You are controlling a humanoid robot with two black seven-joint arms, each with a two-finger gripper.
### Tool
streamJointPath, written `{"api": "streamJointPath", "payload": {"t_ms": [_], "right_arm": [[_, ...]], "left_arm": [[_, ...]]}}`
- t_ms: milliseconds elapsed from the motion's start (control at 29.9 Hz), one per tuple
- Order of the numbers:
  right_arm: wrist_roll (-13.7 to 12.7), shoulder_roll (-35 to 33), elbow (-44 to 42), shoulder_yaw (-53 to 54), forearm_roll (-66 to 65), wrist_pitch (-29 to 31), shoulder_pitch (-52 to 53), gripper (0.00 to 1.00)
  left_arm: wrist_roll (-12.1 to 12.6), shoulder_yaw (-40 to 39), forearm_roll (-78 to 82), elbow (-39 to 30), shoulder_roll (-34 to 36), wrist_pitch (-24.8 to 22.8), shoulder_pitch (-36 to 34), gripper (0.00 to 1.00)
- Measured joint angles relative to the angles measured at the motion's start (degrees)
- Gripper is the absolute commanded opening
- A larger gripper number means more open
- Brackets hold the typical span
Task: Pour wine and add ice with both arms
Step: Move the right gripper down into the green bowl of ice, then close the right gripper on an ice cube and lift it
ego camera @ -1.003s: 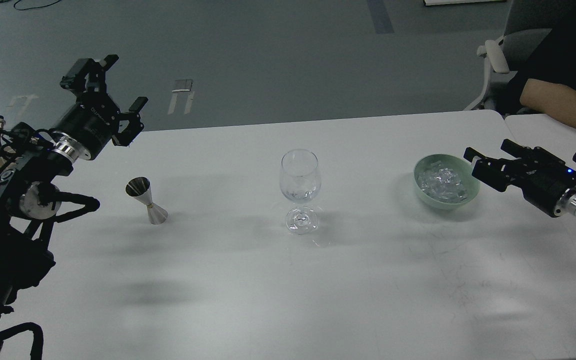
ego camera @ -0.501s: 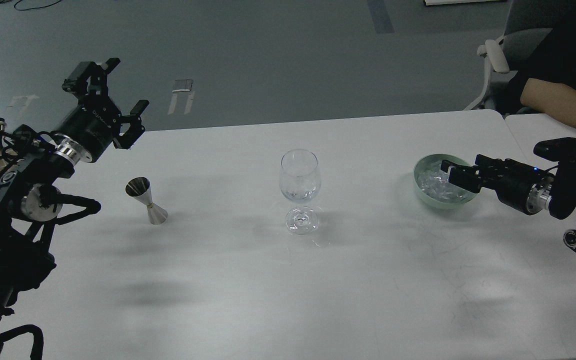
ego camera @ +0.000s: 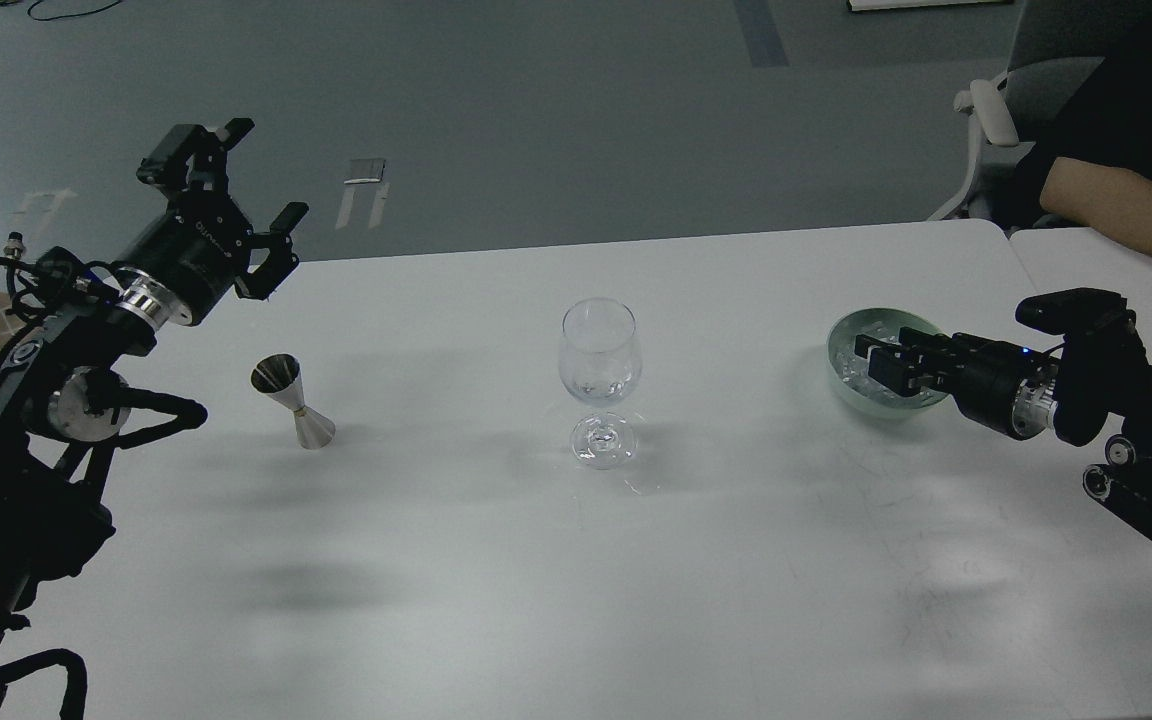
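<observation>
- Our right gripper (ego camera: pixel 871 362) is reaching into the green bowl (ego camera: pixel 841 375), right of the wine glass (ego camera: pixel 600 392); we cannot tell its finger state.
- The ice (ego camera: pixel 848 366) is lying in that bowl.
- Our left gripper (ego camera: pixel 241 205) is hovering spread, far left of the glass, above the jigger (ego camera: pixel 293 401).

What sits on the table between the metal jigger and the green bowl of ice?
Only the empty wine glass, upright, stands between the jigger and the bowl in the head view; the table there is otherwise bare.
</observation>
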Motion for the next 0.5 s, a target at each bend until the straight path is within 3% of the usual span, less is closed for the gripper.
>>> {"api": "streamJointPath", "payload": {"t_ms": [501], "right_arm": [[-0.8,0.3,-1.0,-0.6,0.1,0.0,0.2,0.50]], "left_arm": [[0.0,0.0,0.0,-1.0,0.2,0.0,0.3,0.98]]}}
